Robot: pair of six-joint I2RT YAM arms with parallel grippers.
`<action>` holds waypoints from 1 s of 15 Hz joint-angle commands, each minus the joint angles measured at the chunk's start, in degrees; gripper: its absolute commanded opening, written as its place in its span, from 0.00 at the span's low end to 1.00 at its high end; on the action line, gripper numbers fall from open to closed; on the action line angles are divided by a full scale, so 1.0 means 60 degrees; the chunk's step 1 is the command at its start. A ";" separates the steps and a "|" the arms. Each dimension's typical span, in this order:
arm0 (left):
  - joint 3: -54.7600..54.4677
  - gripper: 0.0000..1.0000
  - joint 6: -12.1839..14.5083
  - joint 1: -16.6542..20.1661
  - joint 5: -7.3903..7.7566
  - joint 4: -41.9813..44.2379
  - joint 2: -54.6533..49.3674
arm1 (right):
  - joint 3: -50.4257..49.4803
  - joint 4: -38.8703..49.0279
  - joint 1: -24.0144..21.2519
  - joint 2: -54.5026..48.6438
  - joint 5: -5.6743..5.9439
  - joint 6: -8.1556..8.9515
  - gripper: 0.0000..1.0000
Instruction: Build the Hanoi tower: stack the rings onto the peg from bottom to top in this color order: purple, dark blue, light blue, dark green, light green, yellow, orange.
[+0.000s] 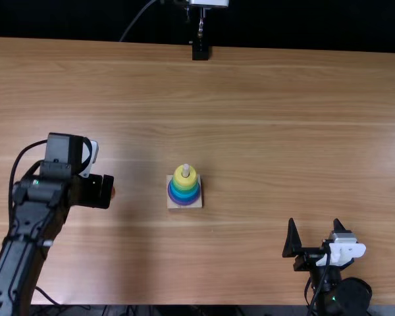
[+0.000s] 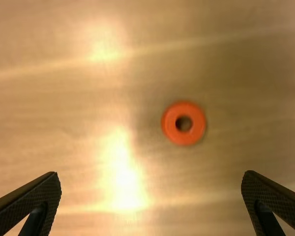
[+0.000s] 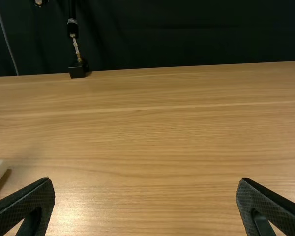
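At the near edge of the table [image 1: 263, 125], toward the right, the right arm [image 1: 347, 299] comes in low. Its right claw [image 1: 314, 222] is just past that edge, its two fingers spread wide with a broad gap between them. The right wrist view shows the same spread, with bare wood between the fingers, and a pale corner bearing a red mark at one side.

Farther in, left of the middle, stands a square wooden base [image 1: 174, 205] with an upright peg [image 1: 185, 170]. Rings are stacked around the peg: the purple ring [image 1: 184, 202] lowest, blue and green ones above it, and the yellow ring [image 1: 178, 176] uppermost, the peg's tip rising through its hole.

About level with the stack and well apart from it to the left, the orange ring [image 2: 169, 124] lies flat on the table, its hole facing up. In the top view it peeks out just beside the left claw [image 1: 105, 191], which hangs over that spot at the end of the left arm [image 1: 18, 263]. The left wrist view shows this claw spread wide, with the ring ahead of its fingers and apart from both.

At the far edge, near the middle, is a small black block [image 1: 201, 51] with a thin rod rising from it, and behind that a dark cloth [image 3: 187, 34].
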 commanded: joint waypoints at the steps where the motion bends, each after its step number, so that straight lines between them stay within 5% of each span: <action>1: 0.0701 1.00 -0.0076 0.0056 0.0412 -0.0631 0.0741 | -0.0555 -0.0759 -0.0109 -0.0122 -0.0034 -0.0033 1.00; 4: 0.1155 1.00 -0.0093 0.0026 0.1379 -0.1000 0.1811 | -0.0555 -0.0759 -0.0109 -0.0122 -0.0034 -0.0033 1.00; 15: 0.1345 1.00 -0.0041 -0.0135 0.1361 -0.0033 0.3773 | -0.0555 -0.0759 -0.0109 -0.0122 -0.0034 -0.0033 1.00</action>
